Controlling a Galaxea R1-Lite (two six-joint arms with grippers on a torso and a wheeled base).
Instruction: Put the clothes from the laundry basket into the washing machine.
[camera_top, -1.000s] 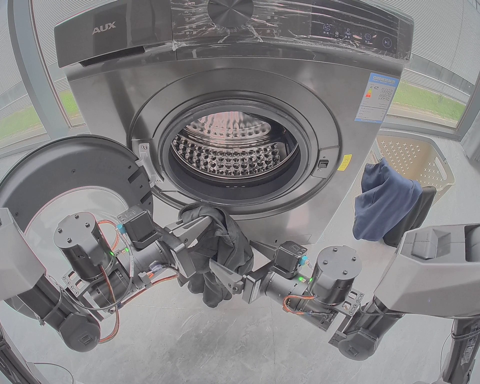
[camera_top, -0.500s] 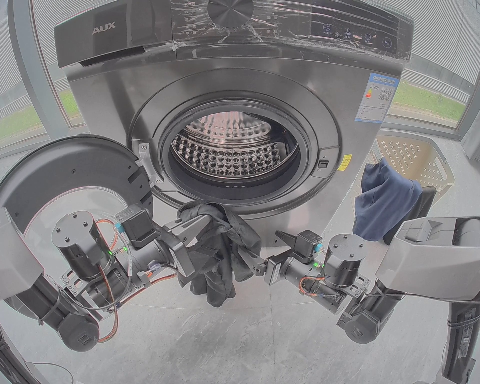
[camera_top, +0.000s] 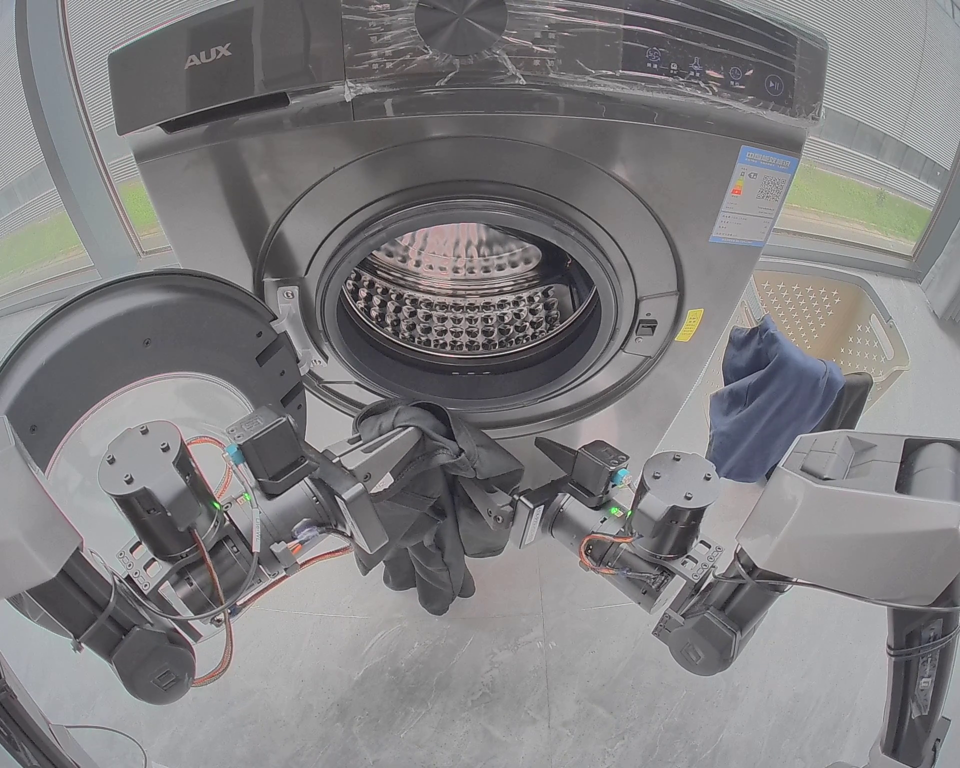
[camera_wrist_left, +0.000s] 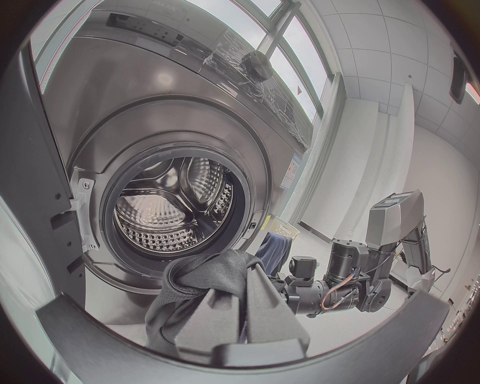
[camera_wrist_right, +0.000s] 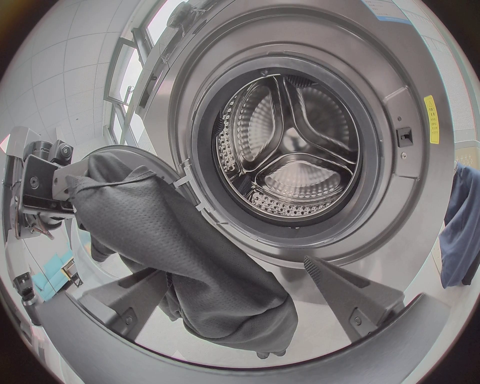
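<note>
dark grey garment (camera_top: 440, 545) hangs pinched in the left end effector (camera_top: 393, 452); right end effector (camera_top: 525, 482), spread wide, straddles it just beside.

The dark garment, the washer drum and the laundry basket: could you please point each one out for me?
dark garment (camera_top: 440, 520): head view, on its hanging fold.
washer drum (camera_top: 455, 315): head view, on the perforated inner wall.
laundry basket (camera_top: 830, 312): head view, on its bare perforated wall.
</note>
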